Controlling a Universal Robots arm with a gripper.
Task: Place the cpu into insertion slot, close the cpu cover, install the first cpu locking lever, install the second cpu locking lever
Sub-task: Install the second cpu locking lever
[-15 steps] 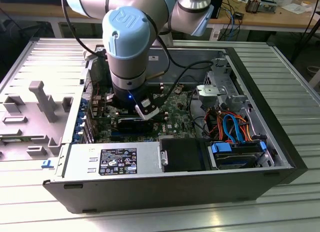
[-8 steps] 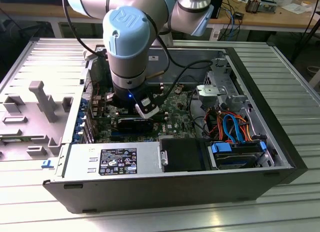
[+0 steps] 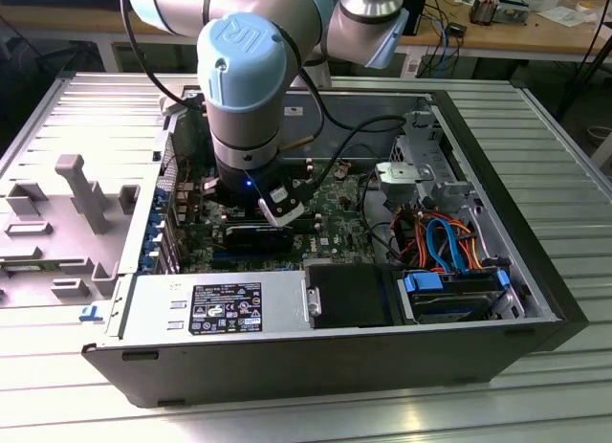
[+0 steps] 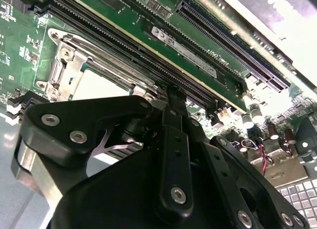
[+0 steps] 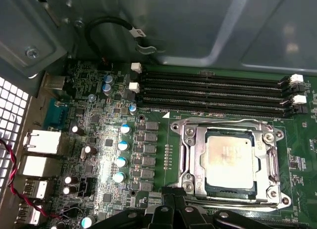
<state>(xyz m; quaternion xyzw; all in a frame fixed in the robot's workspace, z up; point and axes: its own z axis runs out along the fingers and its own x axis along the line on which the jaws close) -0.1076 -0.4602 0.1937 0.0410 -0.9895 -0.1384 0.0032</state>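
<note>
The cpu (image 5: 230, 162) lies flat in the insertion slot (image 5: 229, 195), its silver top showing through the square opening of the cpu cover (image 5: 190, 160), which is down around it. Thin wire levers run along the socket's far edge (image 5: 223, 122) and near edge (image 5: 233, 203). My gripper (image 5: 171, 198) sits at the socket's near edge beside one corner, its black fingers (image 5: 163, 209) close together with nothing seen between them. In the second wrist view the gripper (image 4: 171, 93) tip rests by the cover (image 4: 67, 56) next to the cpu (image 4: 99, 85). The arm's wrist (image 3: 244, 127) hangs over the motherboard.
Long memory slots (image 5: 213, 93) run just beyond the socket, and capacitors (image 5: 121, 162) and rear ports (image 5: 39, 142) lie beside it. The case wall (image 5: 198, 26) rises behind. A power supply (image 3: 215, 309), drive cage cables (image 3: 449, 242) and a grey moulded tray (image 3: 57, 223) surround the work area.
</note>
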